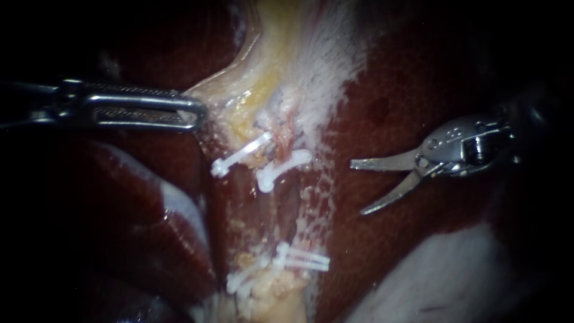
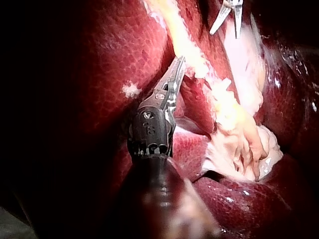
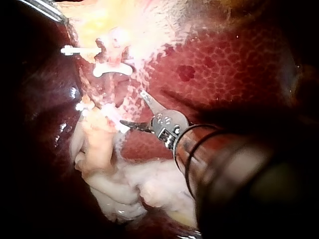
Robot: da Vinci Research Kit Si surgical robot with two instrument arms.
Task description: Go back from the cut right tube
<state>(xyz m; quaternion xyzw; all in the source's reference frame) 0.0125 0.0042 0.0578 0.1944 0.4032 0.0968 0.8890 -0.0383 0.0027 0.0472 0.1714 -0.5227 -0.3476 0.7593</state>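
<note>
Two cut tubes lie along the middle of the endoscope view, each with white clips above (image 1: pixel 284 167) and below (image 1: pixel 302 260) the gap. The right tube (image 1: pixel 301 209) is cut through between its clips. My right instrument (image 1: pixel 357 188) hangs over the liver to the right of that tube, apart from it, its two blades open with nothing between them. My left instrument (image 1: pixel 194 113) comes in from the left, jaws shut on the edge of the yellowish-white tissue fold (image 1: pixel 239 90) above the clips. In the right wrist view the open blades (image 3: pixel 132 109) sit beside the lower clips (image 3: pixel 117 124).
Dark red liver (image 1: pixel 418 78) surrounds the tubes. Pale tissue (image 3: pixel 129 189) lies below the lower clips. A whitish sheet (image 1: pixel 436 281) covers the lower right. In the left wrist view the right instrument's blades (image 2: pixel 227 17) show far ahead of my left jaws (image 2: pixel 175 69).
</note>
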